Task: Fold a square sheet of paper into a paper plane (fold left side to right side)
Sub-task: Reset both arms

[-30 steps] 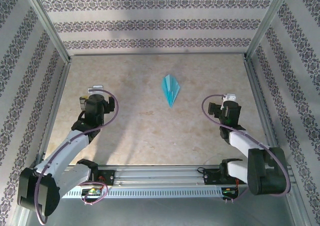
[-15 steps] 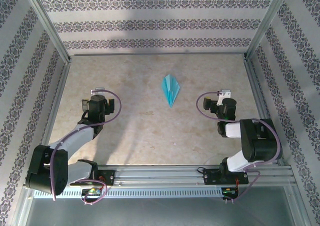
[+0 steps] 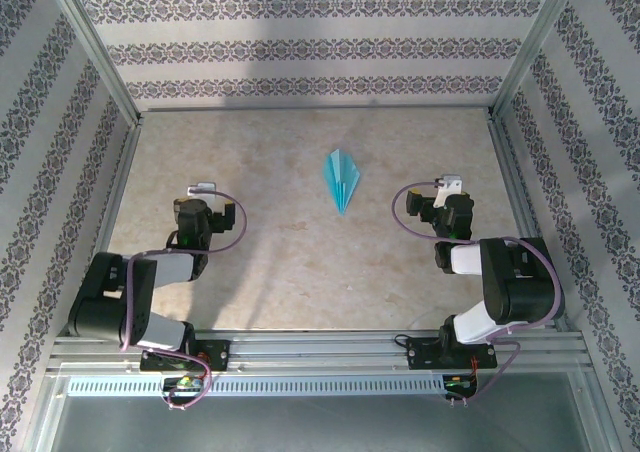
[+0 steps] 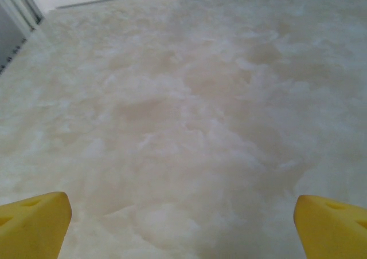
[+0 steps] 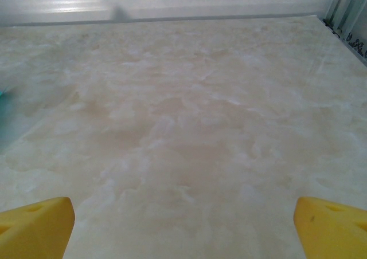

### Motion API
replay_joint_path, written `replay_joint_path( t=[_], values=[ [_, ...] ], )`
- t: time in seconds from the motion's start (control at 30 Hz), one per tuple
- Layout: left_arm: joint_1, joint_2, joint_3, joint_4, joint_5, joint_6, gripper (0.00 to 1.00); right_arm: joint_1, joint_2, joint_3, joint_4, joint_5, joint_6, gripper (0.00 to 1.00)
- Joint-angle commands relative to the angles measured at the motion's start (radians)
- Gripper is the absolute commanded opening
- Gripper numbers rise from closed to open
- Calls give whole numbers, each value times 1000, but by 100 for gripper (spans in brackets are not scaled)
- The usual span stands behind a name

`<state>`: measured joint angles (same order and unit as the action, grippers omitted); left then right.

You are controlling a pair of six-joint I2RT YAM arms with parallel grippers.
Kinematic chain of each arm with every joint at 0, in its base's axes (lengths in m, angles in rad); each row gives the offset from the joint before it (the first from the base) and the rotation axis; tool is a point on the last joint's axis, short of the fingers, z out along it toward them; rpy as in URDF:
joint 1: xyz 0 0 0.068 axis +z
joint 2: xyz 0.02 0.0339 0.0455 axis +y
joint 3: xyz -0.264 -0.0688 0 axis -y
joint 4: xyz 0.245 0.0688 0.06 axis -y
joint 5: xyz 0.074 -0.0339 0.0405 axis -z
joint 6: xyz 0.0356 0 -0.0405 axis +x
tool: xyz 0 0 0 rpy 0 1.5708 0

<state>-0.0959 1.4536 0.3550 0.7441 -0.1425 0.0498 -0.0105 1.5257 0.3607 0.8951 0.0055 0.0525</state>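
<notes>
— Where is the narrow, pointed paper plane of creased turquoise-blue paper to be found?

— It is laid flat on the beige marbled desk, a little toward 12 o'clock of the middle. The fanned end is turned to 12 o'clock and the tip to 6 o'clock. It is touched by nothing.

— And how are the hands held?

— The left hand is held well apart from the paper plane, at about 8 o'clock of it, and the right hand at about 4 o'clock. Both are spread wide. The yellow fingertips are seen at opposite edges with bare desk between them, and nothing is pinched.

— Why so?

— The folding is judged to be finished. The paper plane is set out alone in the open, and the arms are folded close to their bases so that it is not disturbed.
</notes>
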Motion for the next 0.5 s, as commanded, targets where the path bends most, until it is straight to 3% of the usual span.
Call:
replay_joint_path(
  t=[0.0, 0.13, 0.3, 0.47],
  values=[
    [30, 68, -23, 254, 110, 17, 100, 3, -1, 18, 39, -14, -6, 98],
    [63, 156, -55, 407, 164, -2, 100, 6, -1, 18, 40, -12, -8, 98],
    [88, 132, 37, 183, 110, -58, 100, 6, -1, 18, 40, -9, -8, 98],
    [94, 133, 33, 195, 118, -61, 100, 7, -2, 16, 41, -9, -9, 98]
  ],
)
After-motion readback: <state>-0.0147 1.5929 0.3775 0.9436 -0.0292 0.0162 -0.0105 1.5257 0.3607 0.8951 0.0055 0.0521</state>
